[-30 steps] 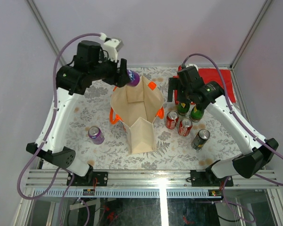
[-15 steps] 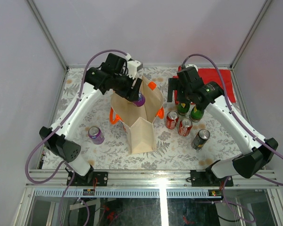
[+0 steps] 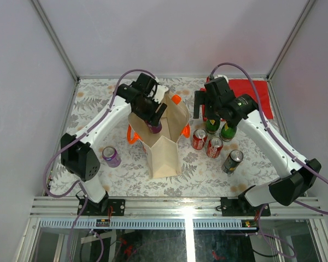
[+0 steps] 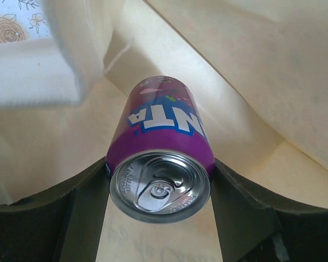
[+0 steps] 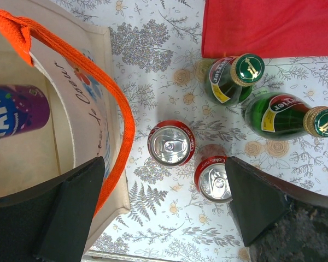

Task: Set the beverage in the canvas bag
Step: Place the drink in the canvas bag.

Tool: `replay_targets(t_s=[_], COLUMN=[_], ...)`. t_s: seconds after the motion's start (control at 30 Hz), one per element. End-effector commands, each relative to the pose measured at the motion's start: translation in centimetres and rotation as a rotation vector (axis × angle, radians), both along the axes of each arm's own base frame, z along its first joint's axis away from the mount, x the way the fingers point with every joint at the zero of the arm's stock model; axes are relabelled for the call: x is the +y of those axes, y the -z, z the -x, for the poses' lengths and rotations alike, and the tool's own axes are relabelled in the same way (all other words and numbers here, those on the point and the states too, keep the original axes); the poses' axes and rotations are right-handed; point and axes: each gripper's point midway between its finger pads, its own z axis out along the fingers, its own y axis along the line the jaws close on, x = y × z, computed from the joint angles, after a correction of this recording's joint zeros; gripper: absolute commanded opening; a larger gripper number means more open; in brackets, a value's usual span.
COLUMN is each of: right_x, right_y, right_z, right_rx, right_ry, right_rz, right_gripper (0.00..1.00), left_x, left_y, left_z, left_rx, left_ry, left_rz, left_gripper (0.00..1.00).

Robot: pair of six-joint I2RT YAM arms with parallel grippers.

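Note:
My left gripper (image 3: 151,119) is shut on a purple Fanta can (image 4: 159,158) and holds it upright down inside the open mouth of the beige canvas bag (image 3: 165,146). The can (image 3: 153,128) shows between the bag's walls (image 4: 273,71), its bottom not touching the floor that I can see. The bag's orange handle (image 5: 106,109) and floral print face the right wrist camera, where the can (image 5: 16,109) also shows. My right gripper (image 5: 164,213) is open and empty, hovering above the red cans beside the bag.
Two red Coke cans (image 3: 199,138) (image 3: 214,147), two green bottles (image 3: 211,125) (image 3: 228,131) and a dark can (image 3: 233,161) stand right of the bag. Another purple can (image 3: 111,156) stands left of it. A flat red cloth (image 3: 251,93) lies at the back right.
My left arm moved in from over the bag's back edge and lowered the purple can into the bag's mouth. The right arm has not moved.

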Motion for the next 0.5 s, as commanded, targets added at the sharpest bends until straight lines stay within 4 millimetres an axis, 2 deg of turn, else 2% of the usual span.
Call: replay_targets(t_s=[0.0,0.27,0.47], right_x=[0.3,0.1,0.0], right_y=[-1.3,-1.2,-1.2], right_z=[-0.9,-0.7,-0.7], right_rx=[-0.043,-0.037,-0.035], right_ry=[-0.001,-0.004,-0.005], right_rz=[-0.027,-0.019,-0.013], right_gripper=[0.99,0.99,0.99], left_x=[-0.5,0.3,0.8], left_y=[0.0,3.5,5.2], left_z=[-3.2,-5.1,-5.9], left_rx=[-0.117,-0.134,-0.155], left_ry=[-0.032,-0.11,-0.16], left_rz=[-0.005,-0.079,-0.107], left_gripper=[0.0,0.0,0.0])
